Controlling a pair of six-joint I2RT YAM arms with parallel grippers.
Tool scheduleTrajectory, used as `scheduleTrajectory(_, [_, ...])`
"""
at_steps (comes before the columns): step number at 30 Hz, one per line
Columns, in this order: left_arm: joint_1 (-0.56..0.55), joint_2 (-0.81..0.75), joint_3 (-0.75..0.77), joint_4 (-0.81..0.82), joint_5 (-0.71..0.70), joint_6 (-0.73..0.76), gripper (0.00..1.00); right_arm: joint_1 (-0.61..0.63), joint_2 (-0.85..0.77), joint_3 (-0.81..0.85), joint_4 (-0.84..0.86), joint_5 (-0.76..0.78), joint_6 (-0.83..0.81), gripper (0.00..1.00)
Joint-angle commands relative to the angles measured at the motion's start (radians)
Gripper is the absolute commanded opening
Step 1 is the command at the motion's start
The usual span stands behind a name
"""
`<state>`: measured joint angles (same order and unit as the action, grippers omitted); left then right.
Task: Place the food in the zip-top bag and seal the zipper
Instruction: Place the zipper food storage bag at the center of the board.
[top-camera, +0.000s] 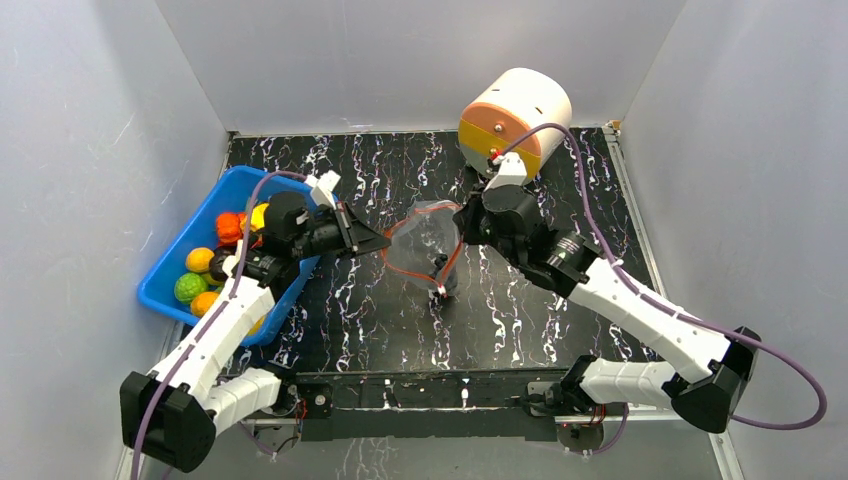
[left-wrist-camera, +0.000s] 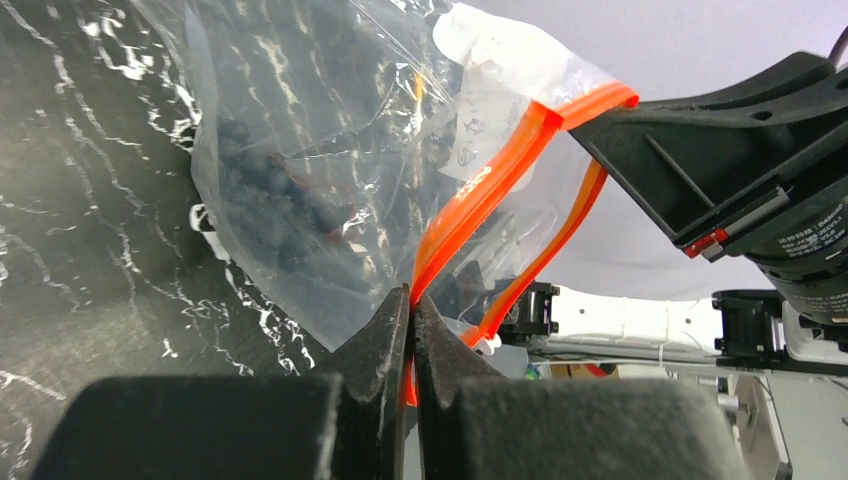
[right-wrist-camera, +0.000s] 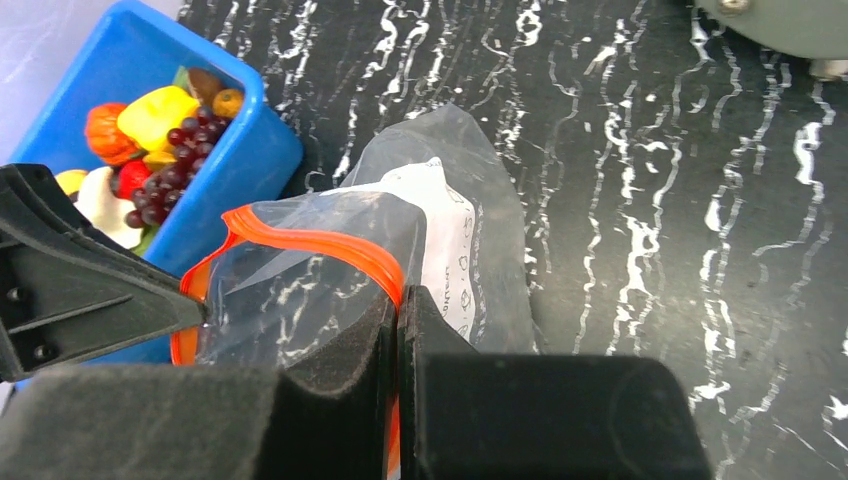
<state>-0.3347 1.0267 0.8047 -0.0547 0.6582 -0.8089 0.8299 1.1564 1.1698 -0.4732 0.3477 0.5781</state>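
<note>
My left jaws are clamped tight on the zipper, pinching the orange-red strip at the 9 o'clock end of the bag's mouth. My right jaws are pinched on the same strip at the 3 o'clock end. Between them the zip-top bag hangs over the middle of the counter, its two strip halves spread apart so the mouth gapes. Its white label faces my right wrist camera. Inside the bag, low down, sits a dark bunch of grapes. The rest of the food lies in the blue bin at the counter's 9 o'clock edge, just beside my left arm: orange, yellow, green and red pieces and another grape bunch. A white and orange drum lies on its side at 1 o'clock.
</note>
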Motion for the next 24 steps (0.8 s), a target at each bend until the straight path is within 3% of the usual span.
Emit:
scheduleTrajectory(1, [-0.092, 0.023, -0.005, 0.116, -0.058, -0.038, 0.0, -0.005, -0.087, 0.058, -0.026, 0.117, -0.065, 0.0])
scheduleTrajectory(11, [-0.249, 0.173, 0.025, 0.208, -0.131, -0.035, 0.0, -0.005, -0.183, 0.038, -0.156, 0.222, -0.089, 0.0])
scheduleTrajectory(13, [-0.257, 0.19, 0.034, 0.182, -0.136, -0.006, 0.08, -0.005, -0.185, 0.004, -0.131, 0.192, -0.08, 0.0])
scheduleTrajectory(18, [-0.256, 0.131, 0.058, -0.008, -0.273, 0.115, 0.4, -0.004, -0.172, -0.107, -0.054, 0.079, -0.05, 0.0])
scheduleTrajectory(24, [-0.255, 0.056, 0.135, -0.288, -0.501, 0.218, 0.56, -0.004, -0.161, -0.151, 0.018, 0.033, -0.031, 0.0])
